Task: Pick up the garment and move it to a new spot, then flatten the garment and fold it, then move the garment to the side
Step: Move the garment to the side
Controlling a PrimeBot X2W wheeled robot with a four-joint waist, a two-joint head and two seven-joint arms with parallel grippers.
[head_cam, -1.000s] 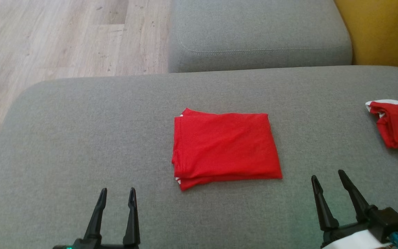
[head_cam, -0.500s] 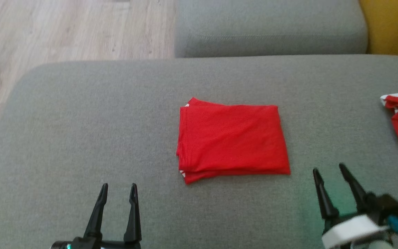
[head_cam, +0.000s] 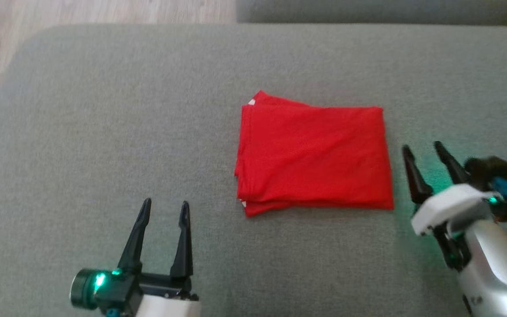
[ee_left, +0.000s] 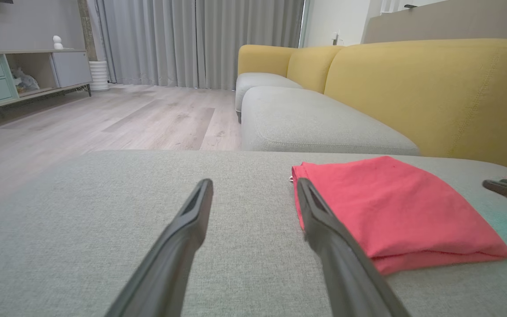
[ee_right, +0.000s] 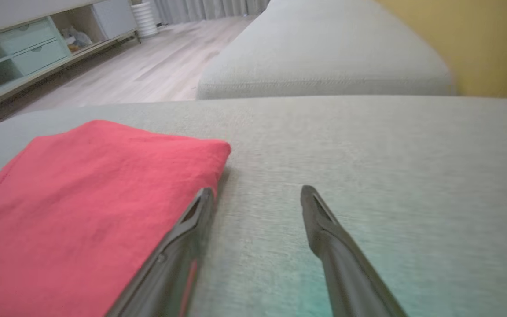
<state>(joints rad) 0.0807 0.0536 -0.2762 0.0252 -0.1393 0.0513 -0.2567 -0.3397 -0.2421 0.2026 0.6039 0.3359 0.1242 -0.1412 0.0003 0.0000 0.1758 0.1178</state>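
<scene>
The garment (head_cam: 313, 156) is red and lies folded into a neat rectangle on the grey cushion (head_cam: 104, 110). It shows at the right in the left wrist view (ee_left: 394, 211) and at the left in the right wrist view (ee_right: 86, 198). My left gripper (head_cam: 165, 204) hovers open over bare cushion, to the garment's near left, empty (ee_left: 253, 187). My right gripper (head_cam: 423, 147) stands open just off the garment's right edge, nothing between its fingers (ee_right: 255, 191).
A second grey cushion (ee_left: 315, 123) lies beyond this one, with a yellow sofa back (ee_left: 434, 88) to its right. Wooden floor (ee_left: 104, 114) runs off to the left, with a low cabinet (ee_left: 16, 75) and curtains far off.
The head camera has tilted down, so the scene slid up and the other red cloth left view. The right gripper advanced alongside the garment's right edge. Both stayed open.
</scene>
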